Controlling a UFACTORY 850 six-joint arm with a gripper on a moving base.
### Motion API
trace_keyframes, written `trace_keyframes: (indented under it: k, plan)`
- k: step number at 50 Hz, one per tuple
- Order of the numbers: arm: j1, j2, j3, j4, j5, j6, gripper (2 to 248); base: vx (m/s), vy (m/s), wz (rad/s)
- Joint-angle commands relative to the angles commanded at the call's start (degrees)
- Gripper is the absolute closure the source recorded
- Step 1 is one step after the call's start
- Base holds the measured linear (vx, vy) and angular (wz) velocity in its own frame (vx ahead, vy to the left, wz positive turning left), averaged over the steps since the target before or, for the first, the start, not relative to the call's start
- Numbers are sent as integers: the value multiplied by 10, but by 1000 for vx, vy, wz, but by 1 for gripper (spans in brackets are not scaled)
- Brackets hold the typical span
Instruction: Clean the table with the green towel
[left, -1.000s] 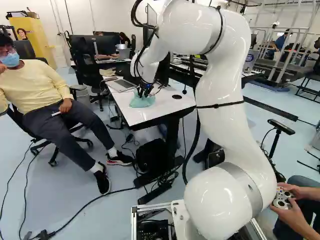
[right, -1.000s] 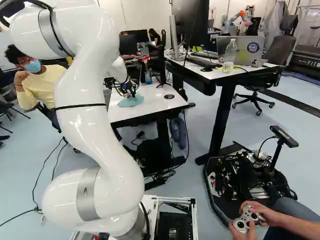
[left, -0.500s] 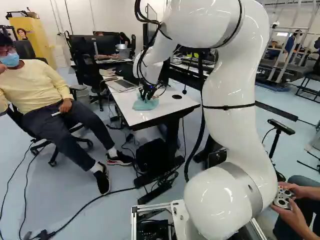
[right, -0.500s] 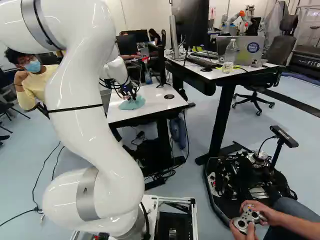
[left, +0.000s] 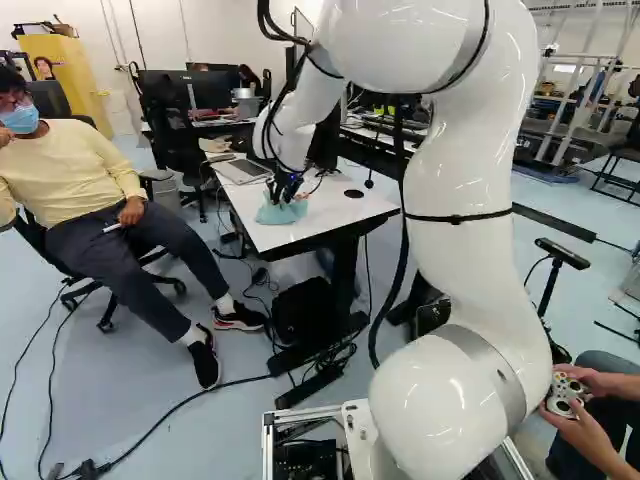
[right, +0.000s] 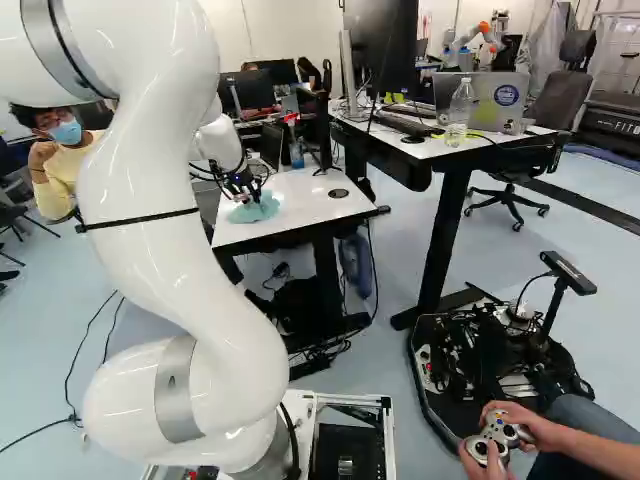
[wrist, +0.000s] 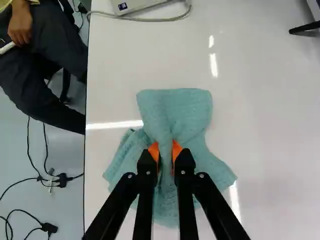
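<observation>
White table: glossy top, light streaks across it. I judge it slick, so cloth should glide over it with little drag. The round black hole in the top, seen in the left base view, might snag a loose edge.

Laptop: on the same table, near the towel in the left base view. Worth giving room to; a trailing flap could catch it.

Green towel: on the table top, rumpled, one broad lobe ahead of my fingers, looser flaps fanned out to both sides and back beneath me. Reads as light, soft, limp, faintly textured. Nothing fragile; it can take a firm squeeze. No stiffness of its own, so I expect the outer flaps to lag, fold under or bunch when I change direction.

Gripper: clamped on a gathered ridge of the towel, a finger on each side of it. The hold is near the middle, which I think is the right place: cloth on every side to wipe with. Taken by a corner, it would only trail.

Orange pads: against the ridge, cloth bunched between. Should grip well. Keep low, press lightly, sweep slowly; too high lifts the skirt, too low scrapes fingertips on the table.
</observation>
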Motion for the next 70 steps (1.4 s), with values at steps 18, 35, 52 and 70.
trace_keyframes:
  k: [18,35,52,70]
  plan:
    - [5,-46,-61,0,0,0,200,0,0,0]
    - [-3,-84,-113,0,0,0,200,0,0,0]
    - [-28,-82,-110,0,0,0,200,0,0,0]
    - [-48,-49,-65,0,0,0,200,0,0,0]
